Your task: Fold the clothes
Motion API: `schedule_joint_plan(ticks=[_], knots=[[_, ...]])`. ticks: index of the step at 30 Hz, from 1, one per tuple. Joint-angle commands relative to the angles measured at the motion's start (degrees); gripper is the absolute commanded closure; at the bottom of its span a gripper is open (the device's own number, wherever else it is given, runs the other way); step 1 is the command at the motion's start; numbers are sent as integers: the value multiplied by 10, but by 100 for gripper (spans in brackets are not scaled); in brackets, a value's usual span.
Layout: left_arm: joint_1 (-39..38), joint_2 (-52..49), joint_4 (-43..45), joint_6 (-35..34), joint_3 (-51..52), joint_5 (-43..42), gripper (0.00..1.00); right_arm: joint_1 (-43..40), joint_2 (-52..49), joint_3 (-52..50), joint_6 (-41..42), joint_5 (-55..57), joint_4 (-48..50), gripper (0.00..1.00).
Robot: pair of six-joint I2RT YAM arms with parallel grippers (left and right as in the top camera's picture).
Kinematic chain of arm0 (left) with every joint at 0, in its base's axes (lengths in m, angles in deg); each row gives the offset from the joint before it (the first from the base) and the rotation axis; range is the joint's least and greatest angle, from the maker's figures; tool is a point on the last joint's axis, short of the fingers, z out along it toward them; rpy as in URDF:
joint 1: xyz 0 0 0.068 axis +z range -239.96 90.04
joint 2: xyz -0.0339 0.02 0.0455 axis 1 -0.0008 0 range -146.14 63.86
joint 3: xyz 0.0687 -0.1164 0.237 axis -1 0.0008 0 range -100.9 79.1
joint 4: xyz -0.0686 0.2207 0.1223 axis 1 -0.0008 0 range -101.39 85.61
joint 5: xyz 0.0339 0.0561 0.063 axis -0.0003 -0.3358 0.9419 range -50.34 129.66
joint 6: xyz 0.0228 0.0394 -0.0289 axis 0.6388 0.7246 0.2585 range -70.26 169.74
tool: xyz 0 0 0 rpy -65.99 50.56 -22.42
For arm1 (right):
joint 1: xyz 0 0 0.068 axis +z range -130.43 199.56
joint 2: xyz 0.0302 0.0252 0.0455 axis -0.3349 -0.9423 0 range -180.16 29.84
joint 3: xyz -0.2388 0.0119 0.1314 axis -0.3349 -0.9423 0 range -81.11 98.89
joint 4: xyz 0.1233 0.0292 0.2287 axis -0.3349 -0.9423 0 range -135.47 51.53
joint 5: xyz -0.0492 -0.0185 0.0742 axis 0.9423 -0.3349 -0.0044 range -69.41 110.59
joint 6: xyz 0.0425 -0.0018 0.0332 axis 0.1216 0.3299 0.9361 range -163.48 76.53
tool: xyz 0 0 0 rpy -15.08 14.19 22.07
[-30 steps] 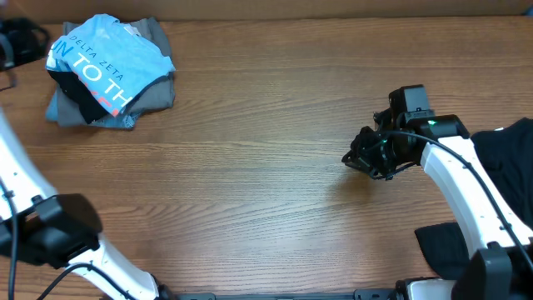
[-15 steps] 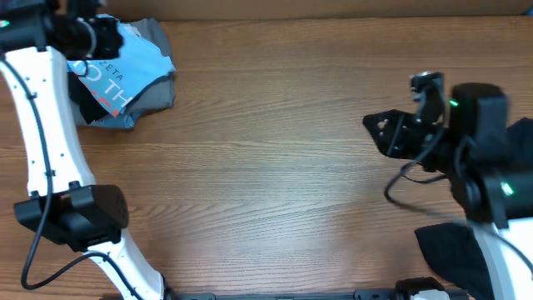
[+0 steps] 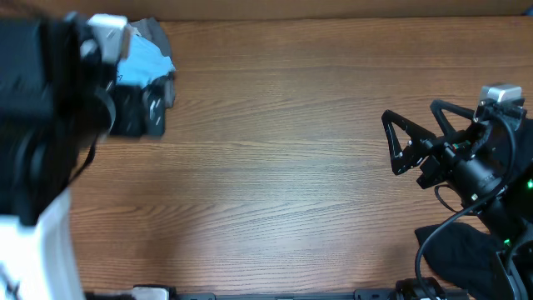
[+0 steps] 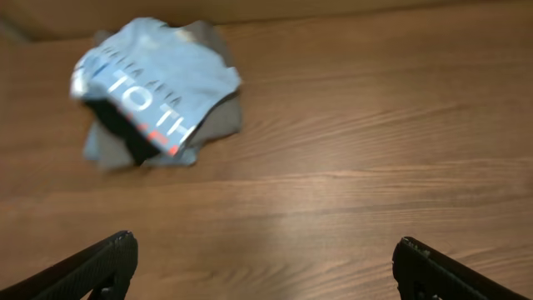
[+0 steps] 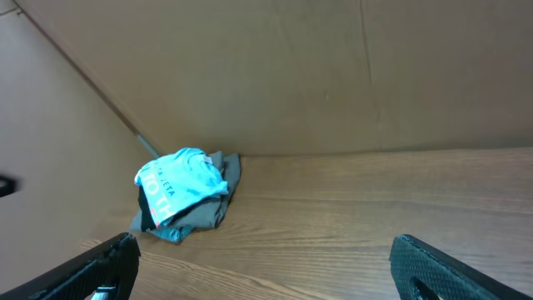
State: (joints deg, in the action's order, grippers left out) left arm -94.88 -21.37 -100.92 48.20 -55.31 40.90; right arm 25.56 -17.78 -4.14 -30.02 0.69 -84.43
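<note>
Lettering "TO TH" on sky-blue T-shirt (image 4: pixel 158 79) atop clothes heap (image 4: pixel 221 125), ahead-left of left jaws, far ahead of right jaws, on bench (image 4: pixel 358 167). Both jaws wide apart; right jaws nearly together a second ago.

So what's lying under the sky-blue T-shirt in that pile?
Under the sky-blue T-shirt, a black garment and a grey garment poke out at its edges, with a pale blue piece beside them. Whatever lies beneath its middle is covered.

White arm shell (image 3: pixel 37 250), black joint housings (image 3: pixel 470 171), looping black cables (image 3: pixel 429 242), right claw (image 3: pixel 410 111) with black open-frame triangular fingers (image 3: pixel 391 143), grey cap (image 3: pixel 500 92).
</note>
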Motion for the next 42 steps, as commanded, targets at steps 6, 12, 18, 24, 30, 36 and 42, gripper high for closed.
schedule_joint_plan(ticks=[6, 12, 18, 24, 30, 36, 42], knots=[[-15, 111, -3, -50, 20, 32, 0, -1, -2, 11, -4, 10, -13, 0], [-15, 158, 25, -62, 20, 30, 0, -1, -2, 11, -4, 10, -13, 0], [-15, 163, -2, -62, 20, 30, 0, -1, -2, 11, -3, 8, -66, 0], [-15, 163, -2, -62, 20, 30, 0, -1, -2, 11, -4, 8, -156, 0], [-15, 163, -2, -62, 20, 30, 0, -1, -2, 11, -4, 10, -220, 0], [-15, 163, -2, -62, 20, 30, 0, -11, 28, -21, -92, 76, -141, 0], [-15, 163, -2, -62, 20, 30, 0, -39, 145, -190, -212, 68, 36, 0]])
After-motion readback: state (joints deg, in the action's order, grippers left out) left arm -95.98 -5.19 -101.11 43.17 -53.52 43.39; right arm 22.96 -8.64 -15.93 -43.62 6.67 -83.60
